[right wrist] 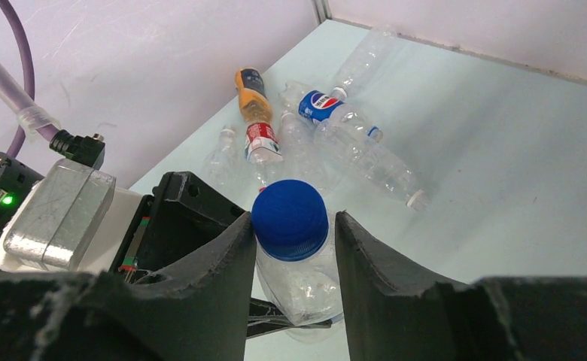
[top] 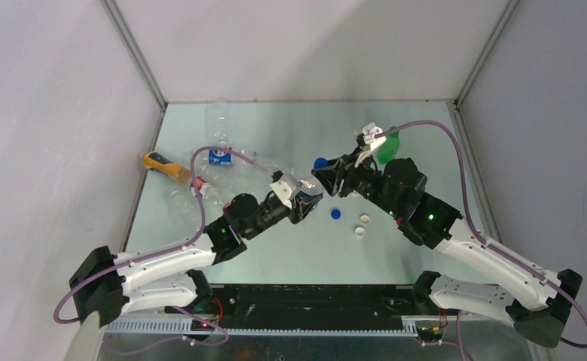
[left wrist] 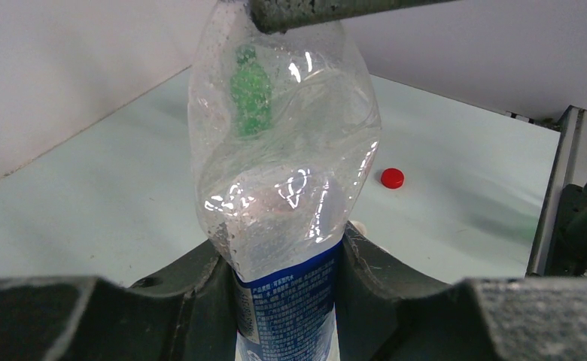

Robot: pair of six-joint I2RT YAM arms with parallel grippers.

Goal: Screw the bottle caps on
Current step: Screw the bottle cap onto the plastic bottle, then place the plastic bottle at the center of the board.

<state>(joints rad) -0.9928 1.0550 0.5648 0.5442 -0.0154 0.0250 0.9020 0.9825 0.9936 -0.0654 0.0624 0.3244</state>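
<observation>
The left gripper pinches a clear soft plastic bottle low down; it looks squashy. The right gripper sits around its round blue plastic cap; I cannot tell if it squeezes.

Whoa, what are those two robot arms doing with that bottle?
They're working on one clear bottle together. The left hand is clamped on its labelled body. The right hand has its fingers either side of the blue cap on its neck; whether it grips yet isn't clear. More bottles and loose caps lie on the table.
</observation>
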